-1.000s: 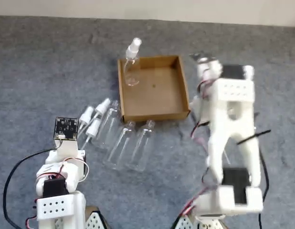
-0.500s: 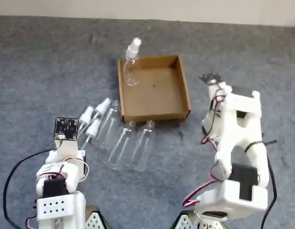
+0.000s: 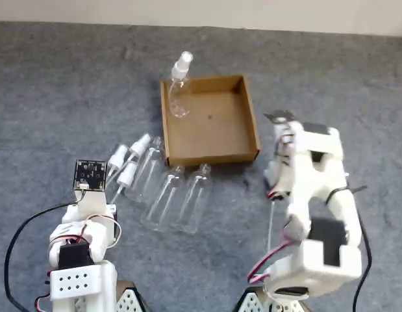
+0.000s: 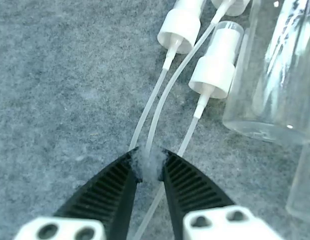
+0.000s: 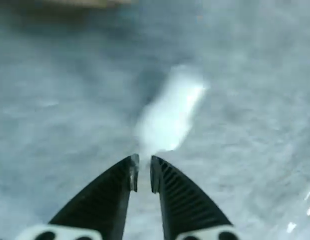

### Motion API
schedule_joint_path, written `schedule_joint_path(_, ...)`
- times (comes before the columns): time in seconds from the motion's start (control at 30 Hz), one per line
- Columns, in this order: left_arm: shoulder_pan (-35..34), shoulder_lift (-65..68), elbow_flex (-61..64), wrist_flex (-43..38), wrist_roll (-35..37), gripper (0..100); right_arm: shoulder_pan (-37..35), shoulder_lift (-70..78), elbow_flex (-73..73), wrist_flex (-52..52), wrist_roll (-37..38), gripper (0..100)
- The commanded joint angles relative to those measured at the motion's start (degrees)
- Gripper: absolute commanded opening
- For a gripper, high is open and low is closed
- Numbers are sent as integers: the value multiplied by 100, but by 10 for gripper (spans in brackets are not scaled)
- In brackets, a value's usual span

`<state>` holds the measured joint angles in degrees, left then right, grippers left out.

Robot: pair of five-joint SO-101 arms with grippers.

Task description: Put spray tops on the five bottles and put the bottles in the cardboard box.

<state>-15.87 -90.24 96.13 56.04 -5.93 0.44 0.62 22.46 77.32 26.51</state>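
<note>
1. Grey carpet (image 3: pixel 71 78) all round in the high view, with the cardboard box (image 3: pixel 212 158) mid-table. One capped bottle (image 3: pixel 179 97) leans on the box's far-left corner, its head poking out past the rim. Nudge that box and I'd expect the bottle to tip out. Bare bottles (image 3: pixel 163 195) and loose spray tops (image 3: pixel 117 156) lie just off the box's near-left corner. Your right arm (image 3: pixel 314 169) stands close beside the box's right wall, so a careless swing could shove it.

2. Left wrist view: the left gripper (image 4: pixel 147 165) is down at the carpet, jaws a narrow gap apart. The dip tubes (image 4: pixel 197 117) of the spray tops (image 4: pixel 217 60) run right into that gap. I can't tell if they're pinched. Close there and you'd likely grab tubes, not heads. They could kink, or drag two tops into the bare bottles (image 4: pixel 275 75) on their box side, and those would roll.

3. Right wrist view: the right gripper (image 5: pixel 143 162) shows a mere slit and holds nothing. A white shape (image 5: pixel 170 112) lies just ahead of the tips, towards the box. What it is, I can't say. Drop onto it that tight and you'll probably push it away.
</note>
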Motion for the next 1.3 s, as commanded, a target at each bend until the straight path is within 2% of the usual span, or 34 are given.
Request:
schedule_joint_path(0.0,84,-31,154,26,-53,5,-945,-954,-57,462,-536,4)
schedule_joint_path(0.2,84,-31,154,26,-53,5,-2387,-1455,-31,593,-1486,4)
schedule_joint_path(0.3,84,-31,154,26,-53,5,-2695,-1516,-119,892,-1591,4)
schedule_joint_path(0.37,84,-31,154,26,-53,5,-2431,-1490,-453,1209,-1363,4)
schedule_joint_path(0.43,84,-31,154,26,-53,5,-1842,-1446,-822,1402,-993,26)
schedule_joint_path(0.57,84,-31,154,26,-53,5,-541,-1455,-1226,1402,-510,155)
schedule_joint_path(0.67,84,-31,154,26,-53,5,-127,-1446,-804,1068,-9,195)
schedule_joint_path(0.9,84,-31,154,26,-53,5,101,-1446,620,-532,35,195)
schedule_joint_path(0.97,84,-31,154,26,-53,5,110,-1437,866,-848,-193,195)
schedule_joint_path(1.27,84,-31,154,26,-53,5,110,-1402,1024,-1481,-352,195)
